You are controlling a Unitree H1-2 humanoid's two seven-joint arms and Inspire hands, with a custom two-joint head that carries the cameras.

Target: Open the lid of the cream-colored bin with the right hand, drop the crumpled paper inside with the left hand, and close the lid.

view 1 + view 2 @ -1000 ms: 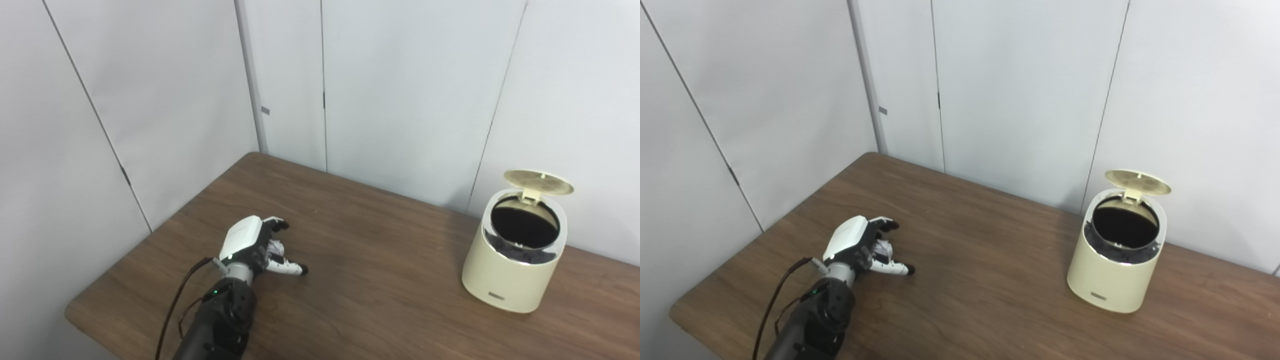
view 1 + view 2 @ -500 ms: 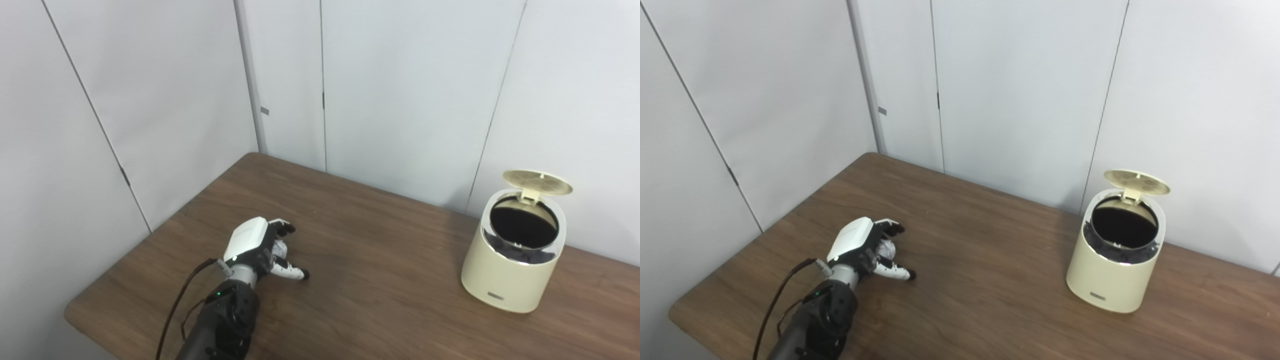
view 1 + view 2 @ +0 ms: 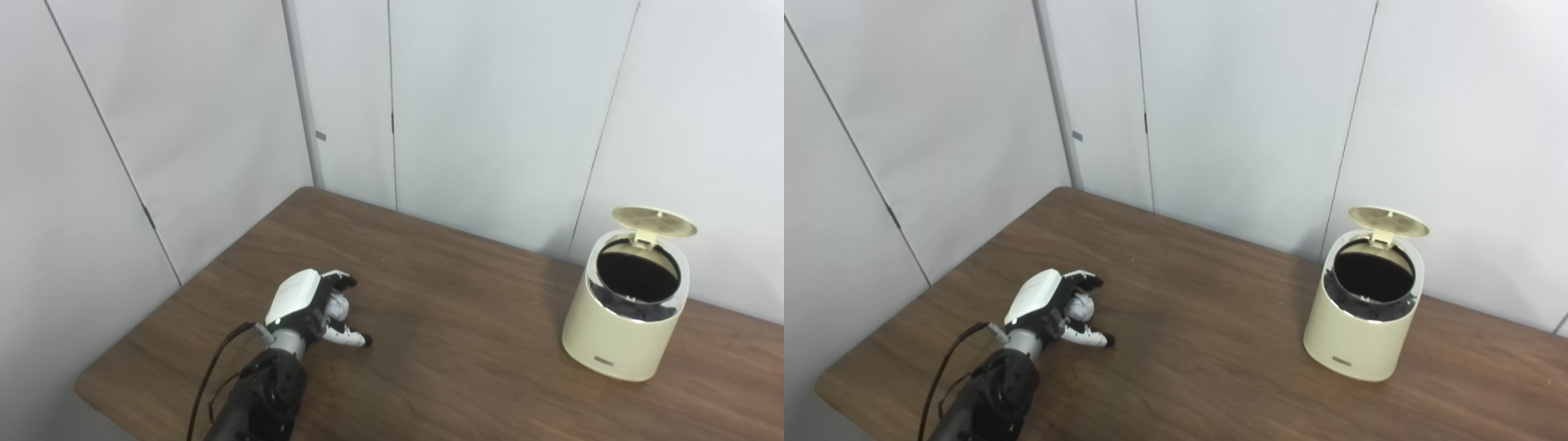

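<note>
1. At the lower left of the frame I see my left hand [image 3: 1048, 304] low on the brown counter [image 3: 1200, 343]. Its fingers [image 3: 1088, 336] are curled around the crumpled paper [image 3: 1080, 306], a small white ball tucked in the palm. One finger sticks out flat along the wood.

2. The middle of the counter is bare wood between the hand and the bin.

3. At the right of the frame stands the cream-colored bin [image 3: 1360, 331], well apart from my hand. Its lid [image 3: 1388, 220] is tipped up at the back, so the dark hole on top shows.

4. My right hand is not in the picture, so nothing I can see holds the lid up.

5. What could go wrong, I think:
- The paper is small and my hold looks loose. It could slip out when I lift, because the fingers may not wrap it all the way.
- The trip to the bin is long. A quick swing could shake the ball free.
- The hole is not very wide. If I let go too soon, the paper could hit the rim and bounce away.
- The lid could drop shut if I bump the bin.
</note>
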